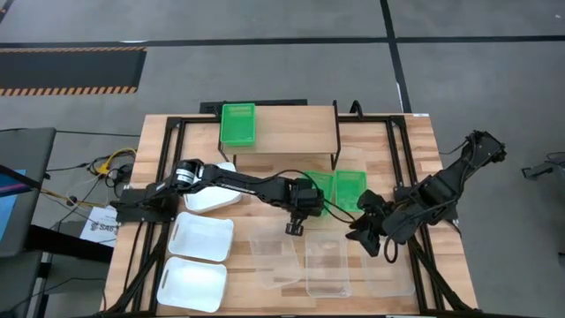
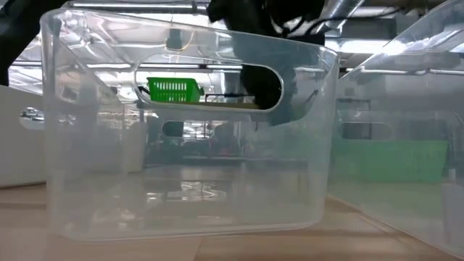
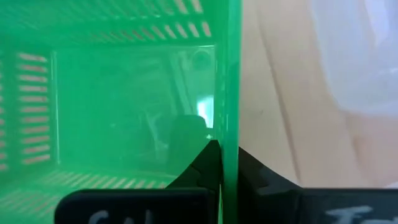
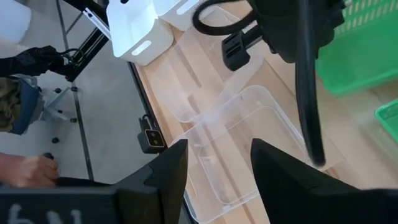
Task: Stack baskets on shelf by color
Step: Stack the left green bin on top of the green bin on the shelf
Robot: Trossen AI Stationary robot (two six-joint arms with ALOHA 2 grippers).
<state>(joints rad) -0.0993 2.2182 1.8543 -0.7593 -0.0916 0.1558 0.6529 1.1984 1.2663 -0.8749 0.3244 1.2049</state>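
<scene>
One green basket (image 1: 238,124) stands on the shelf (image 1: 291,124). Two more green baskets (image 1: 318,190) (image 1: 350,188) sit side by side on the table in front of the shelf. My left gripper (image 1: 296,216) is at the left one's near wall, shut on it. Three white baskets (image 1: 212,196) (image 1: 201,237) (image 1: 192,284) rest on the table's left side. Three clear baskets (image 1: 274,256) (image 1: 327,265) (image 1: 388,265) stand along the near edge. My right gripper (image 4: 214,149) is open above the clear ones and touches nothing. My left gripper pinches the green basket's thin side wall (image 3: 227,112), with one finger (image 3: 202,158) inside the basket and the other (image 3: 252,168) outside. The fingers come from above, slanting in from the table's left. Whether the basket is off the table, I cannot tell.
In the low view a clear basket (image 2: 188,145) fills the foreground, and the green basket (image 2: 174,90) on the shelf shows through its handle slot. The left arm reaches across the table's middle over the white baskets. A person's hand (image 4: 25,168) shows beyond the table's near edge.
</scene>
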